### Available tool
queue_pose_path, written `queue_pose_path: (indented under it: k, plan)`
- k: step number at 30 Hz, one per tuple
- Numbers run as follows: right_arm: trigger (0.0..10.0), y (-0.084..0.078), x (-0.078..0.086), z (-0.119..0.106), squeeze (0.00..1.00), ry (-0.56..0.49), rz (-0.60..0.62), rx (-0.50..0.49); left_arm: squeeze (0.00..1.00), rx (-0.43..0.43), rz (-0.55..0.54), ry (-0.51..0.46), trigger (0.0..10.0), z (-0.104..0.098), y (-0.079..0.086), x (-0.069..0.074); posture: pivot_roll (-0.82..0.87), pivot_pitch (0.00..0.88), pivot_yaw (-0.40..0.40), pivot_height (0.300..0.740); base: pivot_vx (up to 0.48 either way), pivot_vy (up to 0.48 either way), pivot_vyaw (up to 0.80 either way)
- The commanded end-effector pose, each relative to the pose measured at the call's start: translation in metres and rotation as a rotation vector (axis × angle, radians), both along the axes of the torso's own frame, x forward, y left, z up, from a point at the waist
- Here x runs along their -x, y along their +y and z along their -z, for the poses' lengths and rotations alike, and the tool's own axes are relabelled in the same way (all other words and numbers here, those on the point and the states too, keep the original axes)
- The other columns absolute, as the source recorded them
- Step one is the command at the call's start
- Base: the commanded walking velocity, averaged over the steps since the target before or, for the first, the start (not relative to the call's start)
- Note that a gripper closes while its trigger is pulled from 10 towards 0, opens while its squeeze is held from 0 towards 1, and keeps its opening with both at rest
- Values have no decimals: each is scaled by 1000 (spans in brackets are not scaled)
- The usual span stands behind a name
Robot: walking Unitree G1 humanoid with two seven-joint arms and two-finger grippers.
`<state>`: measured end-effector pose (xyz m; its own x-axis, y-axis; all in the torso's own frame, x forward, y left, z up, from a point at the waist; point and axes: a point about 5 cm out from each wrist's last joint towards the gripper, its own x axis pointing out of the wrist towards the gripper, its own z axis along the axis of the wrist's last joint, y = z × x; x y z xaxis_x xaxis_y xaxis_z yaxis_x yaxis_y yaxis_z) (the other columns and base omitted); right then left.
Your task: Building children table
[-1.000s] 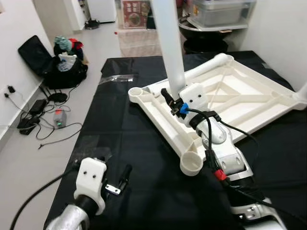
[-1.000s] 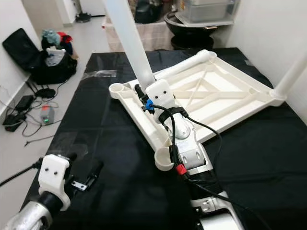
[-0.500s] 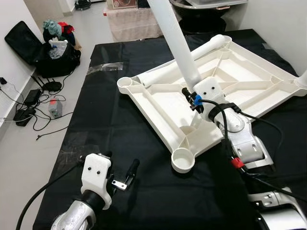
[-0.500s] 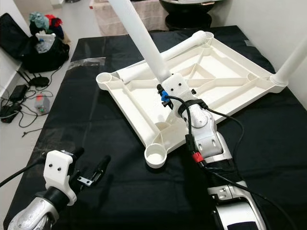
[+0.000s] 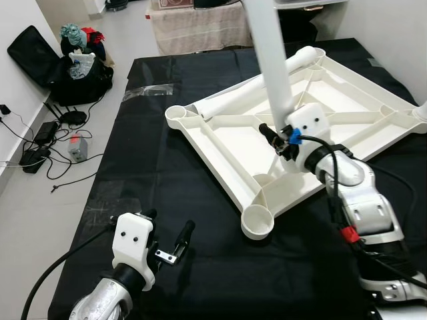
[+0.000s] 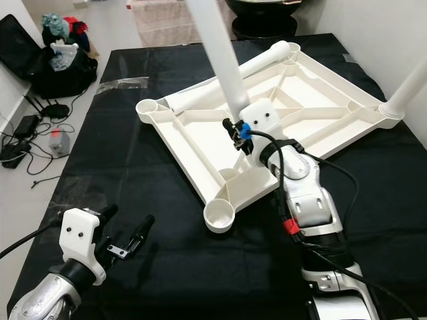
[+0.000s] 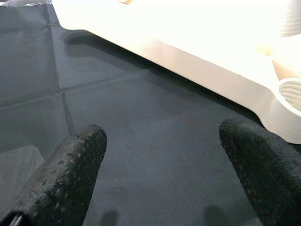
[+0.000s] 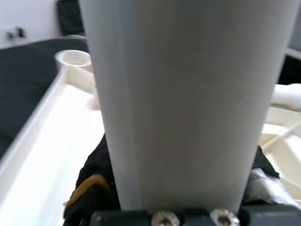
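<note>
Both arms are silver metal with round joint segments, and each wrist carries a white plastic block with two small dark holes. The right gripper (image 5: 275, 139) has black fingers, a blue part just behind them, black cables and a red connector further back. The left gripper (image 5: 168, 238) has textured black fingers (image 7: 70, 172), with a black cable behind its wrist.

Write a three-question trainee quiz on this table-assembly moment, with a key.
1. True or false: the right gripper is shut on the long white plastic table leg.
2. Which empty corner socket of the upturned white plastic tabletop lies nearest the left gripper: A, near corner; B, far corner?
3. Fill in: the left gripper hovers open over the black ____.

Key: 1 true; 2 A; 3 cloth.
</note>
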<state>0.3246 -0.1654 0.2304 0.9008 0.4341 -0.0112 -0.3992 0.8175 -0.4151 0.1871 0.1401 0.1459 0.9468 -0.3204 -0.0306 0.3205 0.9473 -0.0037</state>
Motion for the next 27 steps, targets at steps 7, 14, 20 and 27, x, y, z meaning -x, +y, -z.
queue_pose_path:
  k: [7, 14, 20, 27]
  plan:
    - [10000, 17, 23, 36, 0, 243, -163, 20, 0, -5, 1, 12, 10000, 2, 2, 0, 6, 203, 43, 740, 0, 0, 0]
    - [10000, 20, 34, 41, 0, 321, -220, 33, 0, -7, 0, 10, 10000, 2, 2, -1, 3, 201, 39, 740, 0, 0, 0]
    - [10000, 26, 46, 46, 0, 394, -292, 20, 0, -8, 1, 10, 10000, 2, 1, -2, 7, 202, 36, 740, 0, 0, 0]
    - [10000, 44, 56, 35, 0, 446, -421, -168, 0, -11, 1, 9, 10000, 2, 1, -2, 8, 201, 35, 740, 0, 0, 0]
